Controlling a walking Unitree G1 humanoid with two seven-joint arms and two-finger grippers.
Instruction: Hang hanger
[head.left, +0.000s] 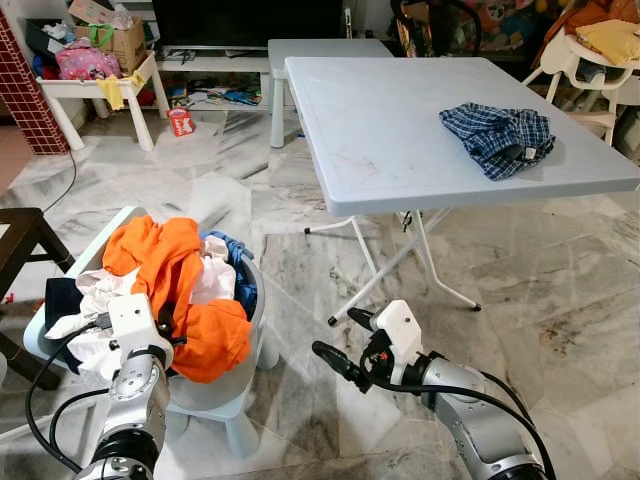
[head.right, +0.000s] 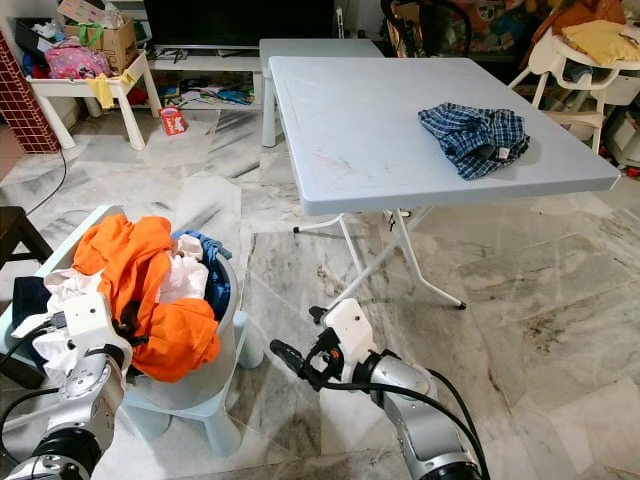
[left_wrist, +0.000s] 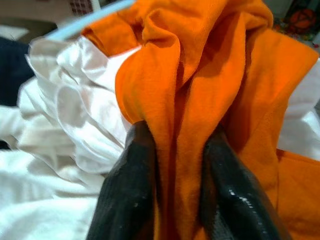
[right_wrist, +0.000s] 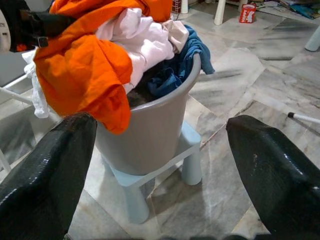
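Left end effector (left_wrist: 175, 200): pinched on orange garment (head.left: 190, 290) atop the grey laundry bucket (right_wrist: 150, 130).
Right end effector (head.left: 345, 345): fingers spread wide, near the bucket, holding nothing.

Pale folding table (head.left: 400, 120) stands on grey marble floor (head.left: 560, 300).

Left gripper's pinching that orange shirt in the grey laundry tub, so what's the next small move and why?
Probably lift the left gripper straight up: its fingers are shut on a fold of the orange shirt, which lies draped over white clothes in the grey tub. The right gripper waits open.
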